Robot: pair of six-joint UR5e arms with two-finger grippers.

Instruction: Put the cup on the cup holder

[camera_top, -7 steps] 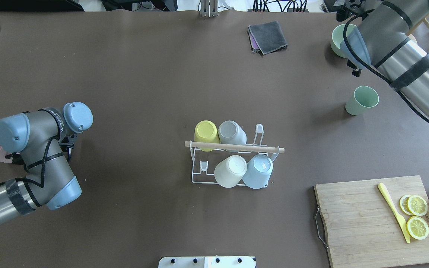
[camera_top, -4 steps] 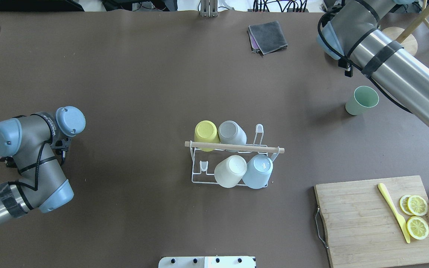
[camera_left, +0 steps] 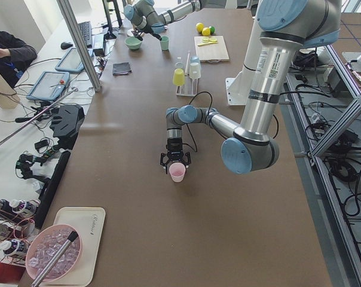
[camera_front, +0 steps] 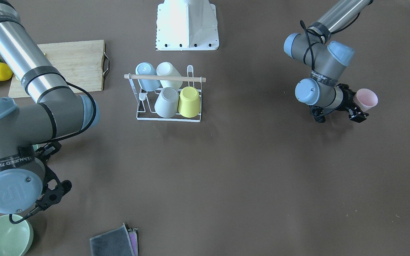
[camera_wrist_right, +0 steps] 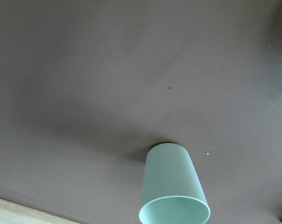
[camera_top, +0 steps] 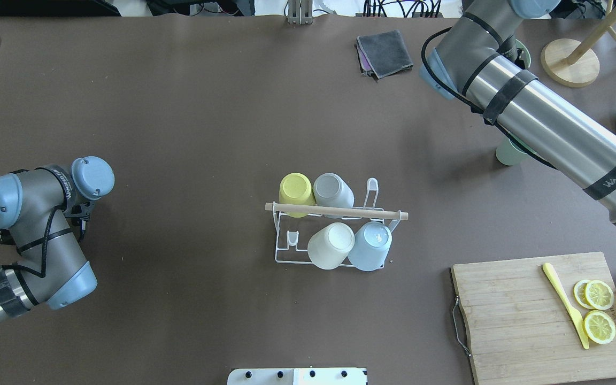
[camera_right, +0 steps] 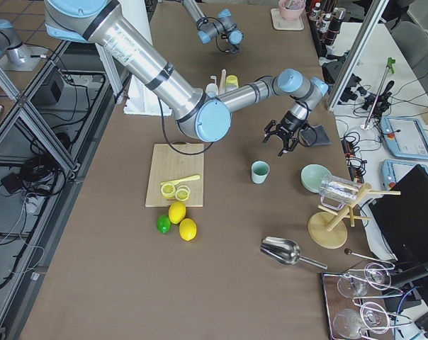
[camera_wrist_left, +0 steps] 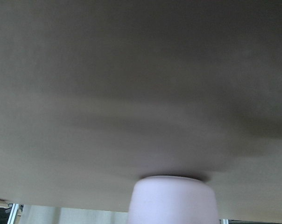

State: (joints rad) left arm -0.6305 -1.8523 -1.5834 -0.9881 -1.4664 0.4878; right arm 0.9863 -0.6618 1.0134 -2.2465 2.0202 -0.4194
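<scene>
Cup [camera_front: 367,99]: pink, between left gripper's open fingers.
Rack [camera_top: 340,212]: near left prong [camera_top: 292,238] free.
Approach: turn mouth down, lower straight over it.

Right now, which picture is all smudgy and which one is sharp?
Left wrist view: smudgy, the table looks streaky and the pink cup has soft edges. Right wrist view: sharp, the green cup has crisp edges and a soft shadow behind it. Overhead view: clear, with even light and no glare.
</scene>
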